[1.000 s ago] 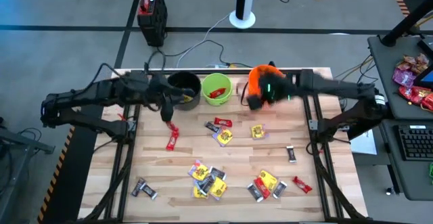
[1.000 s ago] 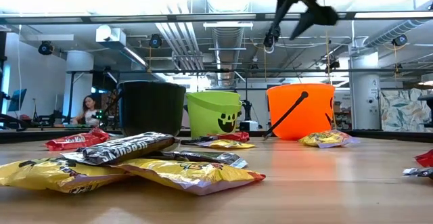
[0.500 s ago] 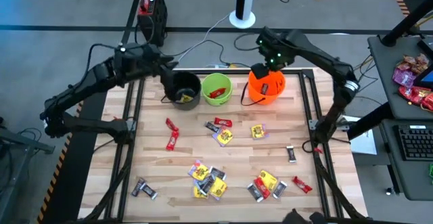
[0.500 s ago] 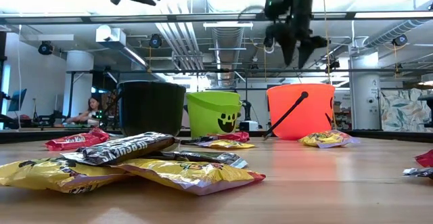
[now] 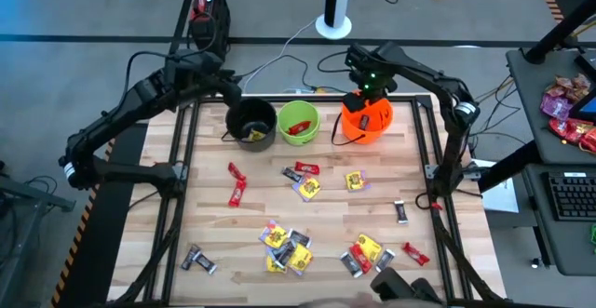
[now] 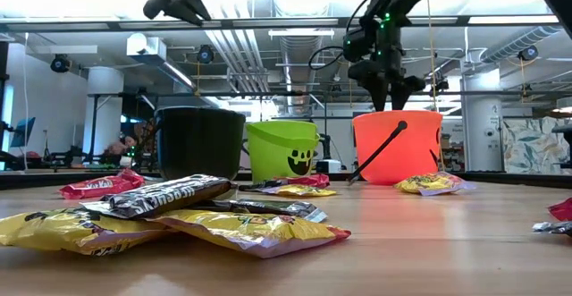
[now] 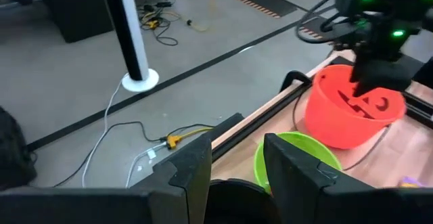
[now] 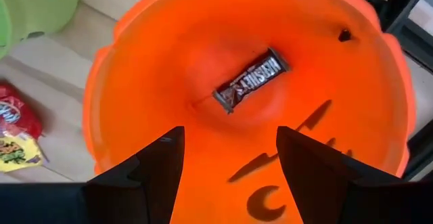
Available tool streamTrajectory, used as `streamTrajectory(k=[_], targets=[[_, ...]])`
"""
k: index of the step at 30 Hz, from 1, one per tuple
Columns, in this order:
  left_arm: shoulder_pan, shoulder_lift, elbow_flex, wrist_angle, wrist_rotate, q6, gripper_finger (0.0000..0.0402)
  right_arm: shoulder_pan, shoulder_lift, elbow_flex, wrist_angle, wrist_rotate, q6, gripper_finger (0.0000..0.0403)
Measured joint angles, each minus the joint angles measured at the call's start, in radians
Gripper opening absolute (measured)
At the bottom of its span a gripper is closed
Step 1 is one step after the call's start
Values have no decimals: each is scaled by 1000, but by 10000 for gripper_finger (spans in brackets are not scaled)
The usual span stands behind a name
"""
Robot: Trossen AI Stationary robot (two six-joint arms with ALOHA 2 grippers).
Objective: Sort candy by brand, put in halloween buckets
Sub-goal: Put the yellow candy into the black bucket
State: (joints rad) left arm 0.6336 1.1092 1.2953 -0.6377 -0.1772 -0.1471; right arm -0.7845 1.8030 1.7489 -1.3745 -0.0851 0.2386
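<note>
Three halloween buckets stand in a row at the table's far edge: black (image 5: 251, 122), lime green (image 5: 298, 122) and orange (image 5: 366, 119). A dark brown bar (image 8: 252, 80) lies on the orange bucket's floor. My right gripper (image 8: 230, 176) hangs open straight above that bucket, pointing down, with nothing between its fingers. My left gripper (image 7: 243, 170) is partly open and empty, high above the far left corner by the black bucket (image 7: 230, 195). Several candy pieces, yellow packets (image 5: 284, 243), red bars (image 5: 238, 194) and dark bars (image 5: 197, 259), lie scattered on the wooden table.
Black frame rails (image 5: 186, 159) run along the table's left and right sides. Red and pink bags (image 5: 563, 108) lie on a side desk off the right. Bare wood lies between the bucket row and the candy clusters. A dark shape (image 5: 400, 285) shows at the near edge.
My right gripper has come down over the orange bucket and tipped to point straight down. My left gripper has swung from just in front of the black bucket toward the table's far edge, to the far left corner.
</note>
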Motion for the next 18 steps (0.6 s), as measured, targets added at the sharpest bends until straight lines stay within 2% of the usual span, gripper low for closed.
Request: streamTrajectory(k=[6, 18], targets=[[51, 24, 0, 1, -8, -1, 120, 1, 6, 0, -65, -4, 12, 226], [56, 31, 0, 17, -21, 0, 120, 1, 15, -30, -33, 7, -1, 226]])
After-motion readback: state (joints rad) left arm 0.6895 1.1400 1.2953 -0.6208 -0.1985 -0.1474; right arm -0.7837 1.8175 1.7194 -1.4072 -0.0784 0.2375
